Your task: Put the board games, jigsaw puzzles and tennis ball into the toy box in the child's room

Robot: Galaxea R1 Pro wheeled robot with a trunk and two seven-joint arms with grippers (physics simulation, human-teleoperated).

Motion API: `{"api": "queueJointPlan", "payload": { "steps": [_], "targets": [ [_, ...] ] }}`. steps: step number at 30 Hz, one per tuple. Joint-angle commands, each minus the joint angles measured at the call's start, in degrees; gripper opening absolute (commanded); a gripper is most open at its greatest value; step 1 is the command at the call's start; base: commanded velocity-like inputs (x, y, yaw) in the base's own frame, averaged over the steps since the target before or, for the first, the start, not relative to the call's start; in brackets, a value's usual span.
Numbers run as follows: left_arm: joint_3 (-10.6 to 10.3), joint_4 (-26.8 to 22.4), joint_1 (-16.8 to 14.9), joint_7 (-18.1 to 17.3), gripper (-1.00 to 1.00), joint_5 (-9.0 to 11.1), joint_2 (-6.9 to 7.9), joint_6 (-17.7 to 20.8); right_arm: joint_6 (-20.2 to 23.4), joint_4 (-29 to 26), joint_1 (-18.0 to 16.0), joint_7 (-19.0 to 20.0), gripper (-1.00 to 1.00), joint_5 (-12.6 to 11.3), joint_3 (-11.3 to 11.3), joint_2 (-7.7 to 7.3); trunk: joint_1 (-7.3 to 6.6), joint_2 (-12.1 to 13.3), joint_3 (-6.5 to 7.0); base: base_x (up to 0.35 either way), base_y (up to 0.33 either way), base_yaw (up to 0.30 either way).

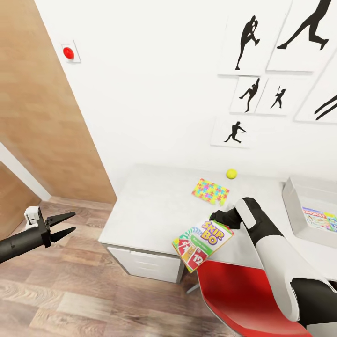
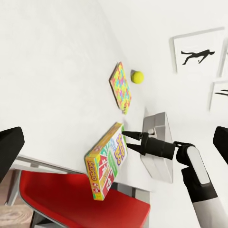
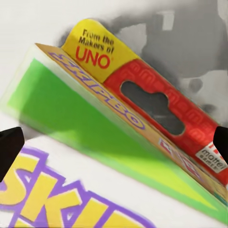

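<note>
Skip-Bo game [image 1: 202, 245] sits clamped in my right end effector [image 1: 219, 217] over the counter [image 1: 150, 206]; next I carry it right into the toy box [image 1: 299, 196]; left end effector [image 1: 63, 226] hangs apart

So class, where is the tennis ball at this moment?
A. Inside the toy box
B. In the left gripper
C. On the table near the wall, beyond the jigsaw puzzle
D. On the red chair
C: the tennis ball rests on the table by the wall, past the jigsaw puzzle.
</note>
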Motion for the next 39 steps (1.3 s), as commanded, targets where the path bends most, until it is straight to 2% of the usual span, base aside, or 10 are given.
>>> {"api": "queueJointPlan", "payload": {
  "steps": [1,39],
  "targets": [
    [0.0,0.0,-0.1,-0.5,1.00,-0.5,0.01,0.2,0.2,0.0,0.0,-0.5,1.00,-0.7,-0.1,0.01,0.02,-0.1,-0.10,-0.119,0.007,0.000],
    [0.1,0.0,-0.1,-0.5,1.00,-0.5,0.01,0.2,-0.3,-0.1,0.0,-0.5,1.00,-0.5,-0.1,0.13,0.02,-0.1,-0.10,-0.040,0.040,0.000]
  ]
}}
